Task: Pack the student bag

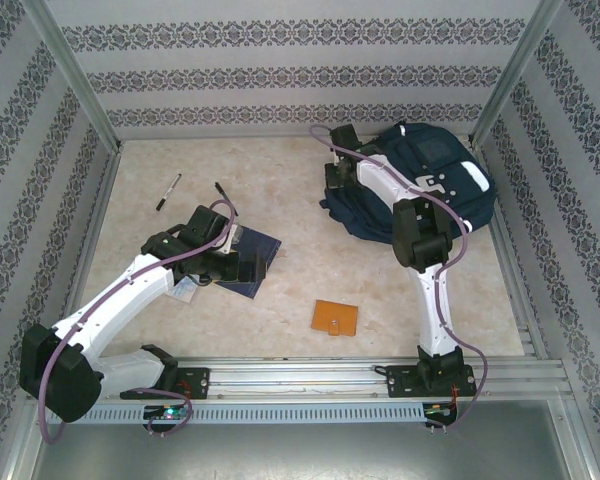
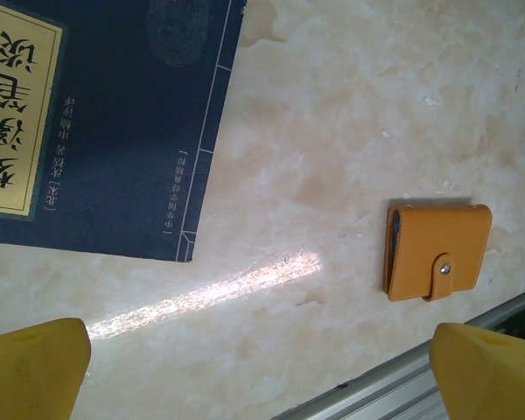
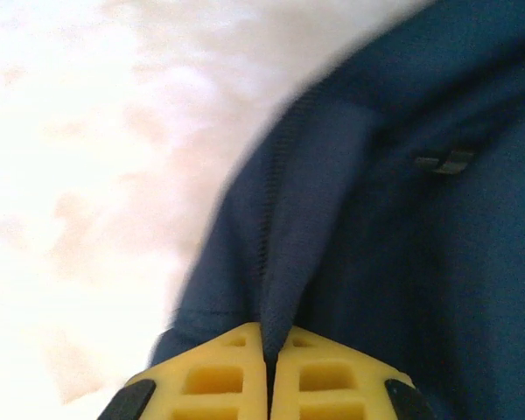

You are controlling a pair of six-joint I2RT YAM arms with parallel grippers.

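The bag [image 1: 455, 150] lies at the far right of the desk [image 1: 280, 170], close to the back corner. Its front with the white-grey patches faces up. Its long axis runs roughly left to right, the right end a little farther back. The right arm [image 1: 420, 235] crosses over its middle and hides much of it, so I cannot tell which end is the top.

In the right wrist view the navy cloth [image 3: 420, 262] is blurred. A small dark mark on it cannot be made out, and the desk beside it is washed out to near white. The right pincer [image 3: 264, 341] is pressed together on a raised fold or seam of the bag's cloth at its left edge.

No writing can be read on the bag.

Well apart, left of the middle, a flat navy book [image 2: 114, 114] lies on the desk. In the top view the left arm [image 1: 130, 290] covers part of it, and in the left wrist view the frame cuts it off. Its yellow label [image 2: 17, 114] carries large Chinese characters, turned sideways and partly cropped. Small white Chinese print runs down the cover, too fine to read.

The left pincer [image 2: 262, 372] hangs spread wide over bare desk just beside the book, with nothing between its tips.

An orange wallet [image 2: 437, 249], snapped shut, lies near the desk's front rail. A pen [image 1: 169, 191] lies far left.
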